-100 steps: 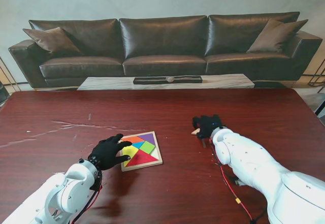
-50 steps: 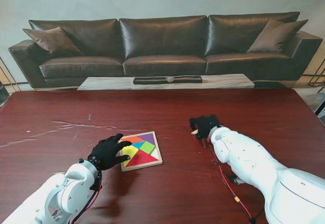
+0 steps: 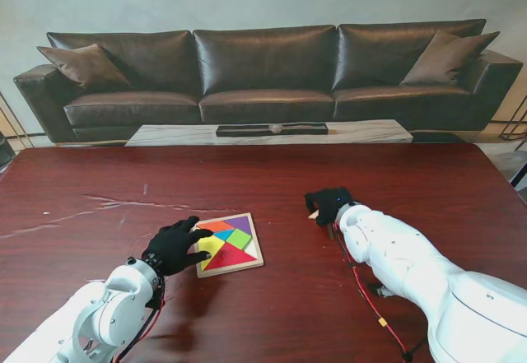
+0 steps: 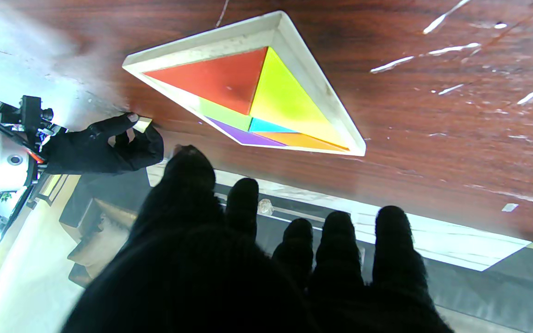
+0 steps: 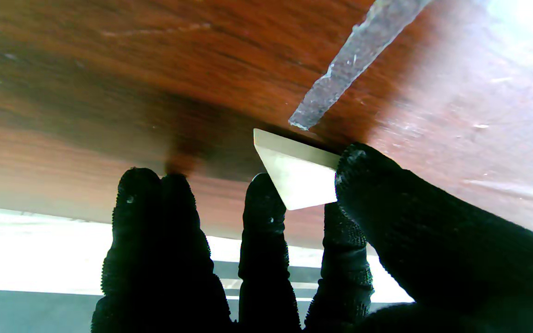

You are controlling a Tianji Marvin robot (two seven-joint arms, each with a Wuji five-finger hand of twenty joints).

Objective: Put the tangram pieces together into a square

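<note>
A wooden square tray (image 3: 254, 252) (image 4: 315, 88) lies in front of me, left of centre, filled with coloured tangram pieces: red (image 3: 231, 256), yellow (image 3: 211, 244), green (image 3: 239, 238), purple (image 3: 240, 223), orange (image 3: 216, 225) and a small blue one. My left hand (image 3: 174, 246) rests at the tray's left edge, fingers (image 4: 243, 203) spread, holding nothing. My right hand (image 3: 328, 204) (image 4: 104, 148) is to the right of the tray, its thumb and fingers pinching a pale triangular piece (image 5: 296, 173) (image 3: 313, 213) just off the table.
The dark wooden table (image 3: 395, 174) carries pale scratches on its left part (image 3: 123, 207). Red cable (image 3: 366, 297) hangs along my right arm. Beyond the table stand a low marble coffee table (image 3: 272, 134) and a dark leather sofa (image 3: 263, 67).
My right hand with the pale triangle has drifted slightly left and farther from me. The left hand and the tray have stayed where they were.
</note>
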